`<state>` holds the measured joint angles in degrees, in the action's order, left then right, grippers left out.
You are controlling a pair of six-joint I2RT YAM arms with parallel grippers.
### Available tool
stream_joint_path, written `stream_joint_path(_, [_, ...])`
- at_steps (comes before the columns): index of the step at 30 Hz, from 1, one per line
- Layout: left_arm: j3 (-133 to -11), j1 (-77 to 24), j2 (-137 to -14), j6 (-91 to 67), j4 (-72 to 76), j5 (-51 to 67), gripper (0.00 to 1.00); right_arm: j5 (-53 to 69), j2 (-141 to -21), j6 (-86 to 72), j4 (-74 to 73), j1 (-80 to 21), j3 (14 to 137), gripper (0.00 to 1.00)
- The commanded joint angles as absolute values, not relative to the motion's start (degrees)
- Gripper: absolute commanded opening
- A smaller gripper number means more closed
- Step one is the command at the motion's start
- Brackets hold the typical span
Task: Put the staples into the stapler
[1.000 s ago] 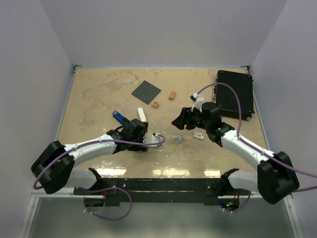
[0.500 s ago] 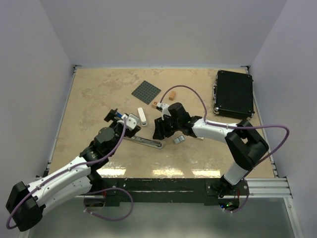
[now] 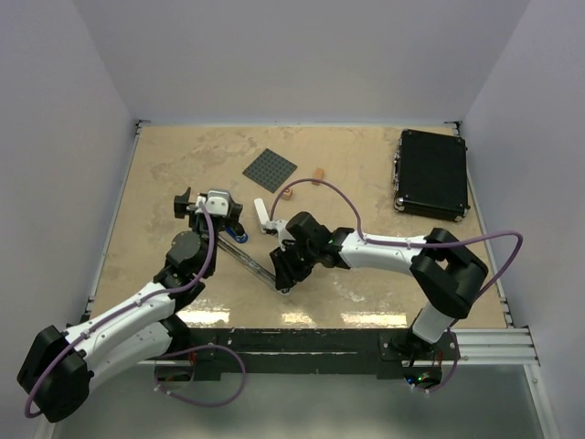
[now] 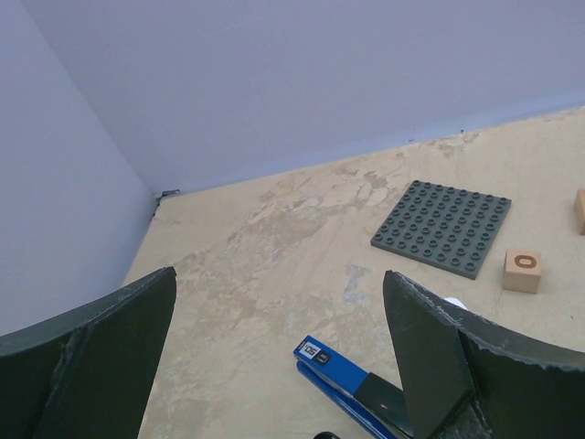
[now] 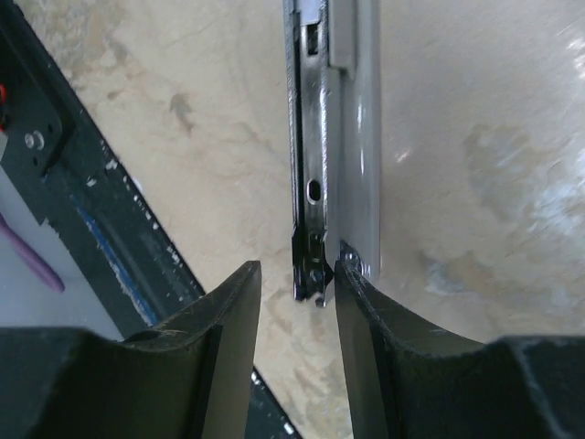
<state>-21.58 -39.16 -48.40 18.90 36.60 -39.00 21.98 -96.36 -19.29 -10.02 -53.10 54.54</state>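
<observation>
The stapler lies opened out. Its blue body [image 4: 352,384] sits just under my left gripper [image 4: 279,279], whose jaws are wide apart and empty. In the top view its metal rail [image 3: 256,263] runs from the left gripper [image 3: 208,218] down to the right gripper [image 3: 281,274]. In the right wrist view the rail's end [image 5: 313,265] sits between the fingers of my right gripper [image 5: 297,274]. Those jaws are narrowly apart; the right finger [image 5: 366,311] touches the silver plate, the left one is off it. The staples box and grey tray are hidden from view.
A grey studded plate [image 3: 271,169] and two orange blocks [image 3: 286,193] [image 3: 318,174] lie behind the stapler. A small white piece [image 3: 261,214] lies beside it. A black case [image 3: 432,174] stands at the back right. The table's dark front edge [image 5: 82,183] is close to the right gripper.
The right gripper has moved left and nearer, down to the end of the stapler's rail. The left gripper has drawn back and left. The rail has swung, and the right arm now covers the staples.
</observation>
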Motion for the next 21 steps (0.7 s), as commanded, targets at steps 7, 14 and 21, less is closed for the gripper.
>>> stream_joint_path(7, [-21.18,-37.79,-48.69,15.65,41.22,-38.23,1.00,6.17,-87.80,-20.04,-26.70,-54.15,63.01,0.43])
stream_joint_path(14, [-21.36,-37.79,-48.51,15.91,41.13,-38.23,1.00,-4.92,-88.51,-18.02,-36.73,-45.55,66.27,0.44])
stream_joint_path(21, [-21.62,-37.79,-48.95,16.00,40.78,-37.53,1.00,-12.57,-92.28,-16.70,-38.85,-44.12,66.71,0.41])
